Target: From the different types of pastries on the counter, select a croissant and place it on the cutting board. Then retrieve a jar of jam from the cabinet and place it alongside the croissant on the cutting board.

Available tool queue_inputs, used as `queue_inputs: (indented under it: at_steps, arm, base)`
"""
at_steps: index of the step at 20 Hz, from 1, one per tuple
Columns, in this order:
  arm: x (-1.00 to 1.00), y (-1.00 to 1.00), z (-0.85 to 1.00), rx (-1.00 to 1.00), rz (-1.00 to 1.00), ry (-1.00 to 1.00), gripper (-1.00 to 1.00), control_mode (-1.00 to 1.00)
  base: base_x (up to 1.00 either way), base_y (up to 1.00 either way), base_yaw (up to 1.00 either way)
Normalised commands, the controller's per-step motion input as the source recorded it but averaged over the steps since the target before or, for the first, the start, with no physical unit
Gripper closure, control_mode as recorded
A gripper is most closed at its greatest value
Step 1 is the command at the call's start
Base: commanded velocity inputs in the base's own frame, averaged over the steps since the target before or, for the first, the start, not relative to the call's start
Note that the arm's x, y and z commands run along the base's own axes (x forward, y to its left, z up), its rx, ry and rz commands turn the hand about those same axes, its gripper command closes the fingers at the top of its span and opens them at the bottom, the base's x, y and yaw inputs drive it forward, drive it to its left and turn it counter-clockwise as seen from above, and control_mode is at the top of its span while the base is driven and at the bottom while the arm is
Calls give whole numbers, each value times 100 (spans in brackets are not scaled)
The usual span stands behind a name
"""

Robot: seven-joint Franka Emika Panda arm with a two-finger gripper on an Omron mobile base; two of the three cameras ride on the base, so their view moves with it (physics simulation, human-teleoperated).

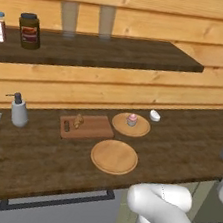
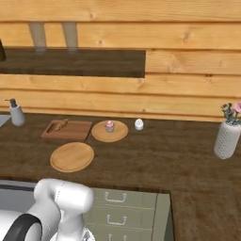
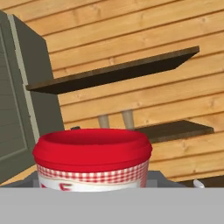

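The jam jar sits right in front of the hand camera, upright, red lid on top and a checked pale band below it. The jaws are stopped partway open, and with the jar pressed so close the hold looks to be on the jar, though the fingertips themselves are hidden behind it. The grey-green cabinet stands to one side in the hand view with its door swung out.

The croissant already lies on the board, near the handle-slot end. Its long axis runs roughly across the board's short side. The pink cupcake stays on a round plate just beside the board, and a second plate lies nearer the surface edge.

The jar is probably rigid, smooth-sided and fairly light. A grip around the body below the lid seems safest, since the lid rim overhangs. Its axis is vertical and should stay so. The bare part of the board past the croissant looks like the spot for it.
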Motion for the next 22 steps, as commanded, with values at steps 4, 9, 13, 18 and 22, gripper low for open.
queue_inputs:
  at_steps: [4, 9, 13, 18, 22]
  arm:
    - [0, 0, 0, 0, 0, 0, 100, 100]
    - [0, 0, 0, 0, 0, 0, 100, 100]
    - [0, 0, 0, 0, 0, 0, 100, 100]
    - [0, 0, 0, 0, 0, 0, 100, 100]
    - [0, 0, 0, 0, 0, 0, 100, 100]
  base:
    - [67, -14, 0]
    - [45, -45, 1]
    - [27, -10, 1]
    - [73, -10, 0]
    - [58, -3, 0]
